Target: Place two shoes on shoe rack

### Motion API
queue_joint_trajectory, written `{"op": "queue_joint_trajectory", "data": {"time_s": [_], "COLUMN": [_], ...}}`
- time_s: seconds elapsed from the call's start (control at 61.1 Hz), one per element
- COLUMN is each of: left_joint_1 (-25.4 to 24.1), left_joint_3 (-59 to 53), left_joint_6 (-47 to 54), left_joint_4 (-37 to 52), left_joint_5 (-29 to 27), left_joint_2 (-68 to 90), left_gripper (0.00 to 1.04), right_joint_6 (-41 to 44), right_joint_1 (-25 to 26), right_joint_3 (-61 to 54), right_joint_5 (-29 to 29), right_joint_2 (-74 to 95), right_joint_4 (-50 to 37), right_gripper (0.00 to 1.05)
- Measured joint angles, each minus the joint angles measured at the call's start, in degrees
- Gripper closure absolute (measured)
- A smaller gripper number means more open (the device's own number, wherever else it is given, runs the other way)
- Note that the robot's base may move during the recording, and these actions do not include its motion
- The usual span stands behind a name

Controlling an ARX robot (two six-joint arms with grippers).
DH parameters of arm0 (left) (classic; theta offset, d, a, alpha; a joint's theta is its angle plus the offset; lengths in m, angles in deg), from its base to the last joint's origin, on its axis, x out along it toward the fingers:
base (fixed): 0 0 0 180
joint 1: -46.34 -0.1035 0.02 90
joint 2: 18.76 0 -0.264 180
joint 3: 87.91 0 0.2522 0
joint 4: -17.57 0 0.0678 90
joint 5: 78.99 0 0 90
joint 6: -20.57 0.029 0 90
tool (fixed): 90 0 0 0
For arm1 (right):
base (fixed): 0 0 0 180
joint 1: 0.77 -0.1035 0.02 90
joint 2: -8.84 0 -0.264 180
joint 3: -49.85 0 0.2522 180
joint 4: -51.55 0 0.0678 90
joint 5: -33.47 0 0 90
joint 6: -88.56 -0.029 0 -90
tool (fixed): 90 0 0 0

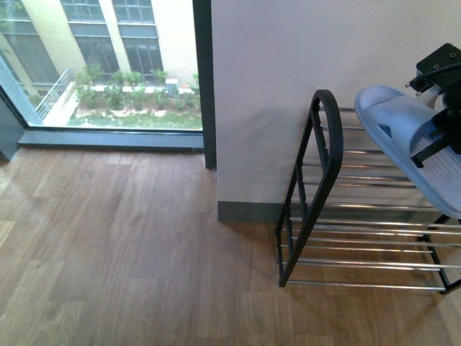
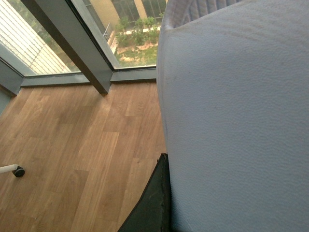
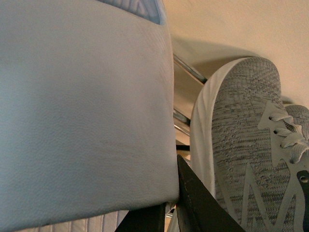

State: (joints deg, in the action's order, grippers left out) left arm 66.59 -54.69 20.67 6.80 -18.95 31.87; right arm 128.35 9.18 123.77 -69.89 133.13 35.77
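Floor (image 1: 108,238): wooden boards running up to the window and the wall.
Window (image 1: 108,58): dark-framed glass reaching down to the floor, with a planted yard outside.
Wall (image 1: 274,86): plain and pale, with a grey skirting board behind the rack.
Rack (image 1: 325,162): stands on the floor against the wall, with a black rounded side frame and tiers of shiny rods.
Slipper (image 1: 392,119): light blue, held in the air over the rack's upper rods and tilted.
Other slipper (image 3: 82,111): light blue, held over the open floor near the window; it lies outside the front view.
Sneaker (image 3: 241,145): grey knit with white laces, on the rack by the wall.
Right gripper (image 1: 434,108): pinching the slipper, with black parts above and below its strap.
Left gripper (image 3: 171,215): clamped on the other slipper's edge, one finger tucked behind it.
Caster (image 2: 17,170): a small wheel on the floor.
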Motion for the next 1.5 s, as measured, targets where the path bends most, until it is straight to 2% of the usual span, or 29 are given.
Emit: {"op": "queue_joint_trajectory", "data": {"time_s": [0.245, 0.671, 1.505], "left_joint_1": [0.00, 0.00, 0.00], "left_joint_3": [0.00, 0.00, 0.00], "left_joint_6": [0.00, 0.00, 0.00], "left_joint_4": [0.00, 0.00, 0.00], "left_joint_5": [0.00, 0.00, 0.00], "left_joint_2": [-0.02, 0.00, 0.00], "left_gripper": [1.03, 1.03, 1.03], "right_joint_6": [-1.40, -6.38, -6.67], "right_joint_1": [2.51, 5.18, 6.60], "right_joint_3": [8.15, 17.33, 24.85], "right_joint_5": [-2.47, -3.19, -2.56], "right_joint_2": [5.31, 9.86, 14.12], "right_joint_4": [2.86, 9.33, 13.66], "right_gripper": [1.03, 1.03, 1.03]}}
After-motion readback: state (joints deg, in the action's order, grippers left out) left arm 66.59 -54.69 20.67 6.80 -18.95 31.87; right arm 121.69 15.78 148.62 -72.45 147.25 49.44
